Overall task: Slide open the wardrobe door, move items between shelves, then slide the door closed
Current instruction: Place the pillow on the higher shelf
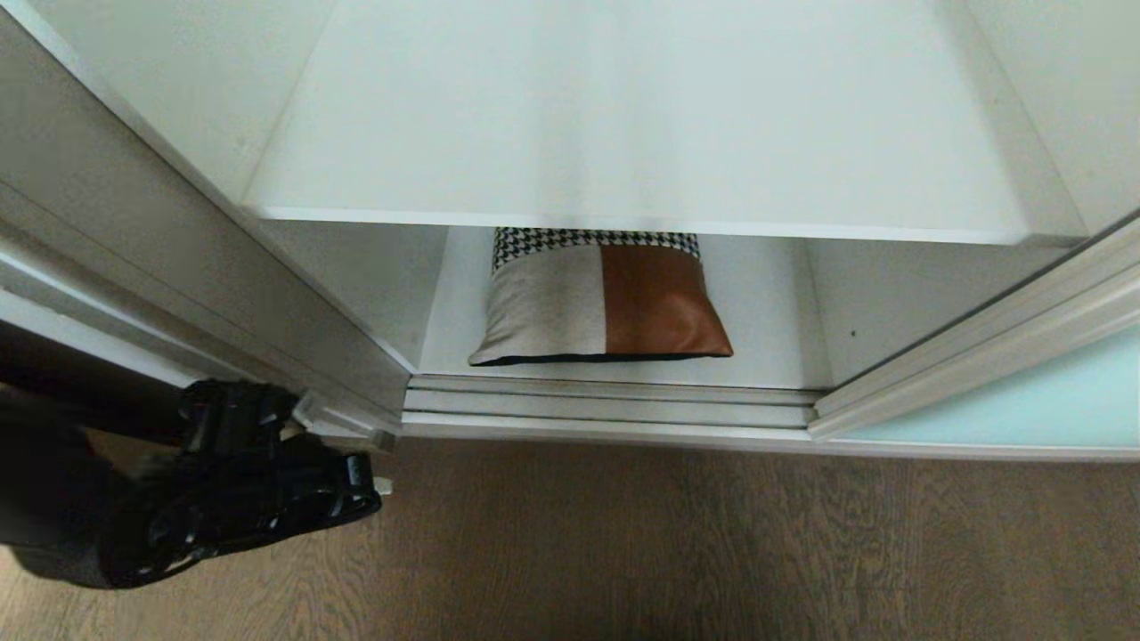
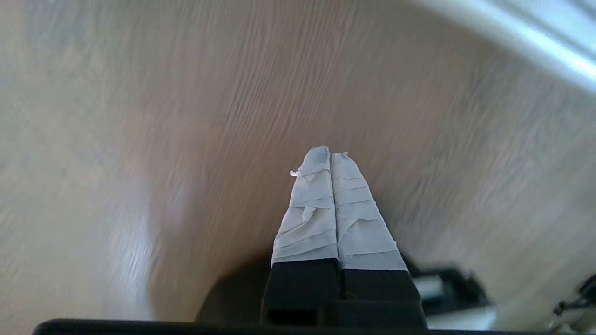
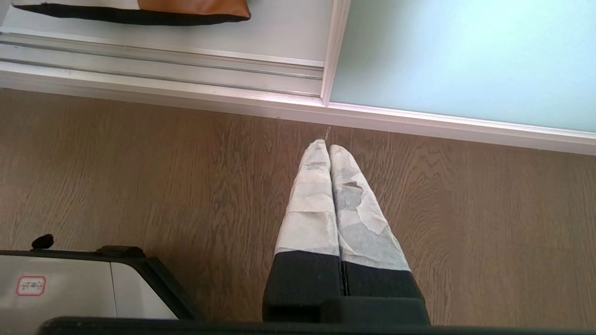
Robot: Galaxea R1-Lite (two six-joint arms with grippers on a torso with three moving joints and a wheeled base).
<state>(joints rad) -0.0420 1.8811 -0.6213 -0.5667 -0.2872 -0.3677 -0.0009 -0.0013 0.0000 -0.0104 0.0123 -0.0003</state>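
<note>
Door-opening looks done: the sliding wardrobe door (image 1: pixel 1006 401) stands aside, far right of the left pincer (image 1: pixel 378 488). Moving and closing remain. One cushion (image 1: pixel 601 298) lies on the lower of two shelves (image 1: pixel 623 107), ahead of that pincer. Both pincers are clenched and empty, the right pincer (image 3: pixel 328 149) over the floor (image 3: pixel 139 186).

Cushion (image 1: pixel 598 298): top edge hidden behind upper shelf (image 1: pixel 623 223), centre frame. Sliding wardrobe door (image 1: pixel 1006 409) cut off at right edge. Left arm (image 1: pixel 134 481) runs off lower left. Left wrist view: floor (image 2: pixel 139 139) smeared, grain still visible.
</note>
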